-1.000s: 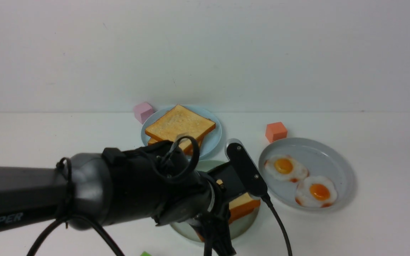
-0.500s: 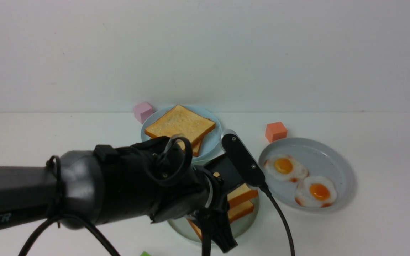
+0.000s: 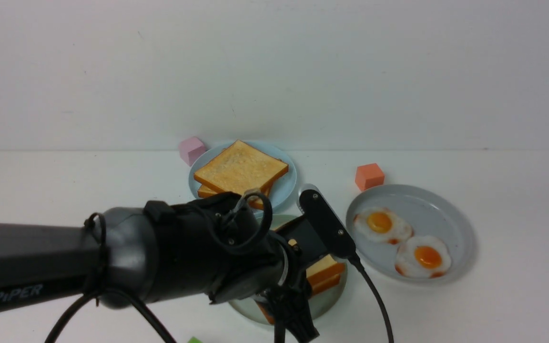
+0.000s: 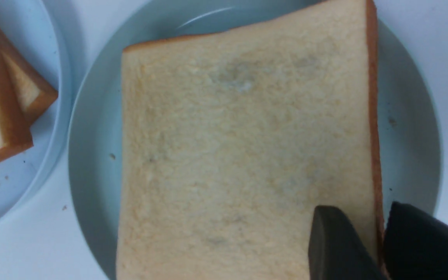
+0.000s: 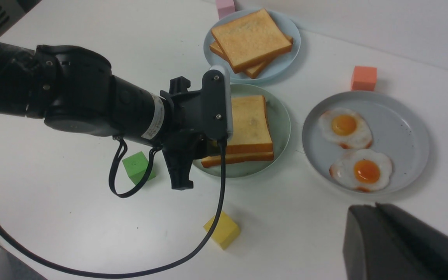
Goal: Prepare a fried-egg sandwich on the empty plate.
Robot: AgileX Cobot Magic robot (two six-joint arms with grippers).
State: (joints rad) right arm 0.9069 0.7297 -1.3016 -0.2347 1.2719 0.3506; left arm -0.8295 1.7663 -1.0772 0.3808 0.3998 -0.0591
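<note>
Sitting flat on the plate (image 5: 281,120), mid-way across the white table (image 5: 72,217): the sandwich (image 5: 249,124), two square slices stacked; top slice (image 4: 247,147) is skewed slightly, so the lower slice (image 5: 239,158) pokes out along one edge; cannot see what lies between them; top face pale gold with a fine porous crumb, thin orange-brown crust band down the sides; plate is round, pale mint and smooth, with a shallow raised rim and a few dark specks.

Left gripper (image 4: 368,217) is down at one side of the stack; its matte black, blunt fingers (image 4: 336,245) stand a narrow gap apart, with the top slice's crust edge running into that gap; one finger over the top face, the other off the side; cannot tell whether they pinch the crust or merely straddle it; left arm (image 3: 65,257) is black with a rounded housing.

Right gripper (image 5: 368,217) shows only in its own wrist view, well apart from the plate; a black wedge, jaws closed together.

Light-blue plate (image 5: 286,64) just beyond the mint one, carrying the plain toast pile (image 5: 251,39), tops a darker gold; grey plate (image 5: 403,116) to the right, smooth and round, with far egg (image 5: 344,126) and near egg (image 5: 362,171), both with wavy white edges, glossy orange yolks and browned rims.

Matte cubes: pink cube (image 3: 192,149) beside the blue plate; orange cube (image 3: 369,176) beside the grey plate; green cube (image 5: 136,167) near the left arm; yellow cube (image 5: 223,230) on the near side.
</note>
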